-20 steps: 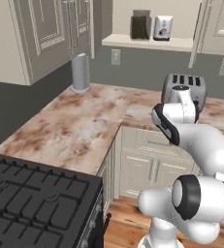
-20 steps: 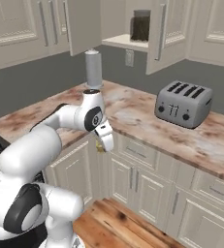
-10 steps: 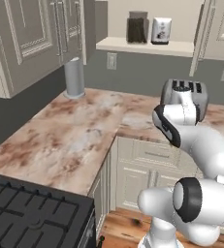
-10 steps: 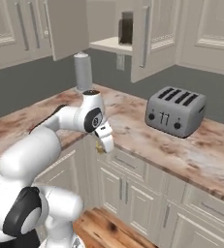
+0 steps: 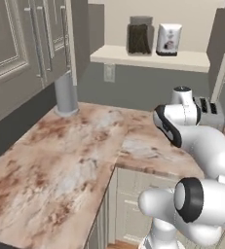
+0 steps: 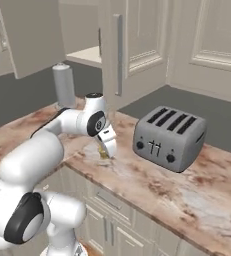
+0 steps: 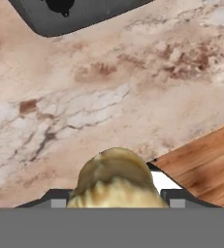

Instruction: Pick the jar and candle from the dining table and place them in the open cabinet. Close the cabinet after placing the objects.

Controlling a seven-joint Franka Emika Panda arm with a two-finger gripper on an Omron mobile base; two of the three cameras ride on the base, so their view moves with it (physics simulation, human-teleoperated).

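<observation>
Half-closed hand (image 6: 106, 151), gripping yellow candle (image 7: 114, 180)

Marbled stone counter (image 5: 75, 160) looks polished; beside it on that counter, matt grey metal toaster (image 6: 169, 137); jar (image 5: 140, 35) is clear glass.

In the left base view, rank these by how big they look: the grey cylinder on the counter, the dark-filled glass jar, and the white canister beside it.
1. Grey upright cylinder, nearer the camera.
2. Clear glass jar of dark sticks.
3. White canister, only slightly smaller than the jar.
</observation>
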